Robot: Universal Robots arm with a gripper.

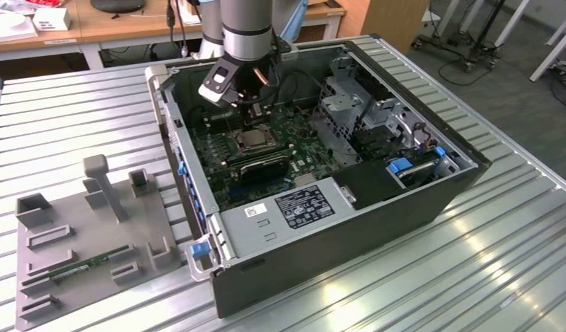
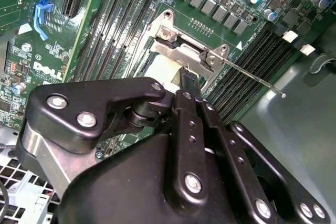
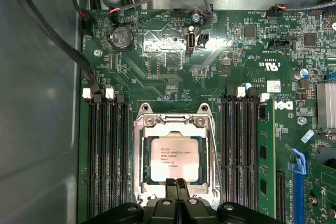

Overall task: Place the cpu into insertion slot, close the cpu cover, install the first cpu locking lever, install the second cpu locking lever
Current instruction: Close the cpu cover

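The cpu (image 3: 175, 158) lies flat in its socket on the green motherboard, pale metal face up. The cpu cover (image 3: 173, 121) appears to lie down around it as a silvery frame. My gripper (image 3: 176, 183) is shut with nothing between its fingers, its tips together at the socket's edge just over the cover. In the second wrist view the black fingertips (image 2: 187, 80) sit against the cover (image 2: 178, 56), and a thin wire locking lever (image 2: 252, 77) sticks out sideways from the socket, unlatched. In the exterior view the gripper (image 1: 253, 116) hangs inside the open case, right above the socket (image 1: 250, 140).
The open computer case (image 1: 430, 200) lies on a slatted metal table. Memory slots (image 3: 107, 156) flank the socket on both sides, and black cables (image 3: 63, 40) run along the case wall. A grey fixture (image 1: 89, 228) holding a green memory stick (image 1: 84, 266) stands at the exterior view's left.
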